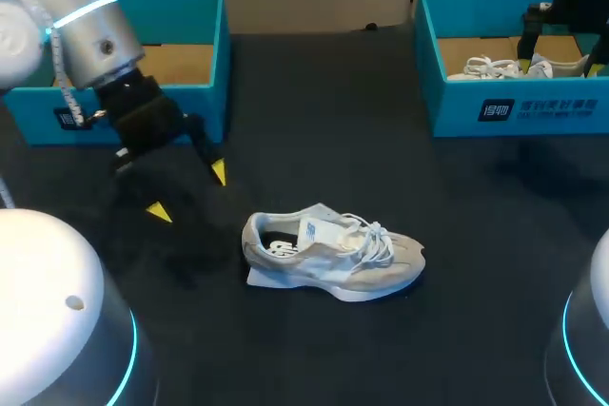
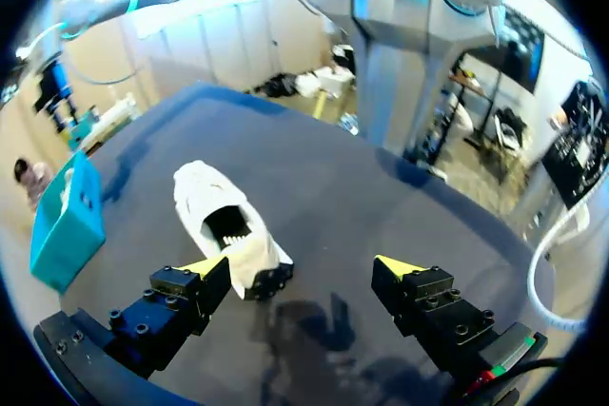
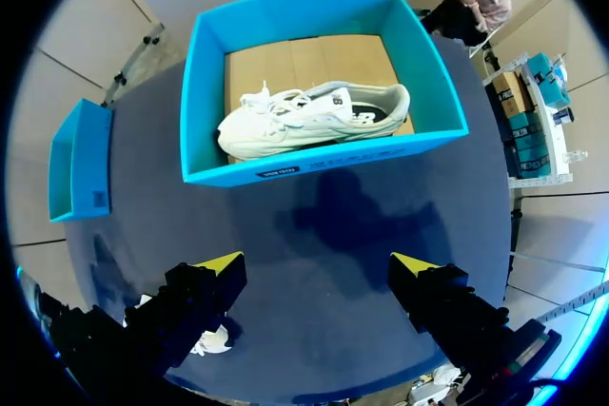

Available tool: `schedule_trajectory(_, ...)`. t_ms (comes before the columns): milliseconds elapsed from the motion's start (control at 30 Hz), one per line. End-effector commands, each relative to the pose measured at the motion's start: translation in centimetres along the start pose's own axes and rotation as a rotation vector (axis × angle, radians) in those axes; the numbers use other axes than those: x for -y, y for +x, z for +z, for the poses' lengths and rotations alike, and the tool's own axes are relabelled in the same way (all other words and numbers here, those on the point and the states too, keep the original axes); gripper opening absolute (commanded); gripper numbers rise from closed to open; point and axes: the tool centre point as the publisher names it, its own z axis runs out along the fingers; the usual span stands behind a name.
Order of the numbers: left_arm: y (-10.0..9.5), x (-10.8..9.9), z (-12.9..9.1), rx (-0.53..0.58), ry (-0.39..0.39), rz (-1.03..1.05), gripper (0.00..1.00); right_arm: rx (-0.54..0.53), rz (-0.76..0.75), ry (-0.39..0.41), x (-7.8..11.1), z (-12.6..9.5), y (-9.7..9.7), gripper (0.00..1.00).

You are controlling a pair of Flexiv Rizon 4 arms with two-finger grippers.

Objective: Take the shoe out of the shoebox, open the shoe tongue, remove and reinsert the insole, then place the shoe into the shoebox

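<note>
Shoe point(image 1: 333, 254) upright mid-table point(image 1: 381, 159), long axis left-right, toe right, heel near left gripper point(image 1: 188, 192), fingers apart. Second shoe point(image 3: 314, 119) in right box point(image 1: 514, 111), below right gripper point(image 3: 317, 263), fingers apart. Left box point(image 1: 224, 45) behind left gripper.

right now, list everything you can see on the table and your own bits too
left shoebox: 1, teal, far left of the table, brown floor showing
right shoebox: 1, teal, far right of the table
loose shoe: 1, white and grey, mid table, outside both boxes
boxed shoe: 1, white, lying inside the right shoebox
table: 1, dark cover, under everything
left gripper: 1, black with yellow tips, open, beside the loose shoe's heel, apart from it
right gripper: 1, black with yellow tips, open, raised near the right shoebox, touching nothing
</note>
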Motion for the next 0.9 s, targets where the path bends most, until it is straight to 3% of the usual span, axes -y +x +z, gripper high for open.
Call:
schedule_trajectory(33,0.7,-1.7,-0.2,0.06,0.134,-0.039,1.0,-0.001,0.0,-0.002,0.1,0.0,0.0,1.0)
schedule_trajectory(233,0.9,-2.7,1.1,0.084,0.23,-0.127,1.0,-0.001,0.0,-0.002,0.1,0.0,0.0,1.0)
schedule_trajectory(667,1.8,-3.4,3.7,0.277,0.269,-0.252,1.0,-0.001,0.0,-0.002,0.1,0.0,0.0,1.0)
schedule_trajectory(900,1.6,-4.2,4.5,0.269,0.354,-0.364,1.0,-0.001,0.0,-0.002,0.1,0.0,0.0,1.0)
